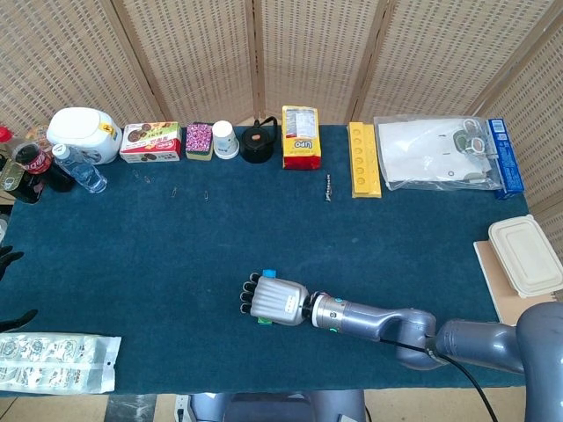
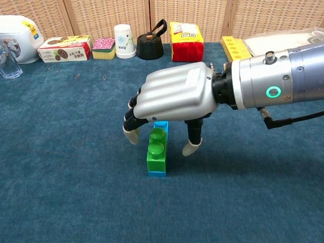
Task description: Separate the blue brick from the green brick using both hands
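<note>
A green brick (image 2: 156, 150) sits stacked on a blue brick (image 2: 161, 124) on the blue cloth, the blue one showing at the far end and along the bottom. My right hand (image 2: 174, 101) hovers palm-down right over them. Its fingers (image 2: 132, 134) hang on the left of the stack and its thumb (image 2: 190, 147) on the right, both clear of the bricks. In the head view the right hand (image 1: 274, 301) covers most of the stack, leaving only a blue brick (image 1: 269, 274) corner and a sliver of the green brick visible. Only dark fingertips of my left hand (image 1: 9, 258) show at the table's left edge, spread and holding nothing.
Along the back stand a white pot (image 1: 84, 134), snack box (image 1: 150, 141), sponge (image 1: 199, 141), paper cup (image 1: 225, 139), black jar (image 1: 258, 142), yellow bag (image 1: 301, 136) and yellow tray (image 1: 363, 158). A plastic bag (image 1: 435, 151) and lidded box (image 1: 525, 255) lie right; a blister pack (image 1: 54, 362) lies front left.
</note>
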You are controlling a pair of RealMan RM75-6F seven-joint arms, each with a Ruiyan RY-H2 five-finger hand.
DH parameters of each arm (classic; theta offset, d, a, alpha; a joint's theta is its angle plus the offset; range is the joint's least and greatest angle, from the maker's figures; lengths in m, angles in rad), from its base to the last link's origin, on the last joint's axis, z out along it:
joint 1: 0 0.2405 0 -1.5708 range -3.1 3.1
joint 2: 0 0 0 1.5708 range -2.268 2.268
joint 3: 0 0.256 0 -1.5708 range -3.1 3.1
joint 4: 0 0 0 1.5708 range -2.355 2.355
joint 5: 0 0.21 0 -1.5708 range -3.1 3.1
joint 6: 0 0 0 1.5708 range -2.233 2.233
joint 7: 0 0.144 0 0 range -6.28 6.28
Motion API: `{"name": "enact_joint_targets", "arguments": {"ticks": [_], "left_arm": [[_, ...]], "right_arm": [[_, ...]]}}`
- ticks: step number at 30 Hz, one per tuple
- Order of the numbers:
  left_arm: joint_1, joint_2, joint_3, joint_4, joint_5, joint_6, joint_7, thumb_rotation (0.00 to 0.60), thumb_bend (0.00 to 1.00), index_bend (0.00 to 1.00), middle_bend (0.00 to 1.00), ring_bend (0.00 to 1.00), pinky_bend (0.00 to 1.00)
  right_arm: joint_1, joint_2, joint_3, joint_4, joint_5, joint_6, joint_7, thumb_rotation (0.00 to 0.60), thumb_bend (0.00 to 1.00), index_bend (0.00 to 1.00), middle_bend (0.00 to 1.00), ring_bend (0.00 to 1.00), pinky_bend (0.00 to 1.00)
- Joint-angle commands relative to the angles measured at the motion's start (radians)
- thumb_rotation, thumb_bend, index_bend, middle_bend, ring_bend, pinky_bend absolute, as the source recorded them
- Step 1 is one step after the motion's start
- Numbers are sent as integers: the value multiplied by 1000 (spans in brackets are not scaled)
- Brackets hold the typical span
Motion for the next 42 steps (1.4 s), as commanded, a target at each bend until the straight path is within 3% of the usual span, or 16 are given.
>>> {"name": "enact_joint_targets", "arguments": {"ticks": [1, 8, 16, 33, 42], "left_arm": [[2, 2, 3, 6, -3, -4, -12, 600, 117, 206, 153, 48, 136], [7, 3, 5, 20, -4, -2, -30, 600, 117, 206, 153, 49, 136], [10, 3, 8, 28, 0, 0, -46, 600, 118, 206, 154, 49, 136], [41, 9, 17, 49, -3, 30, -86, 600, 117, 206, 153, 49, 136], [34, 15, 21, 43, 19, 22, -85, 600, 118, 206, 154, 48, 136]], "right_arm": [[6, -13, -2, 9, 14, -7, -13, 600, 61, 292, 293, 243, 280], [23, -35, -11, 30, 34, -20, -42, 600, 61, 295, 294, 249, 282], [32, -56, -21, 43, 58, -24, -66, 600, 61, 359, 330, 322, 301], [29, -154, -56, 146, 63, 64, -6, 600, 95, 597, 543, 580, 509], [3, -137, -61, 125, 78, 147, 72, 600, 95, 690, 636, 669, 610]]}}
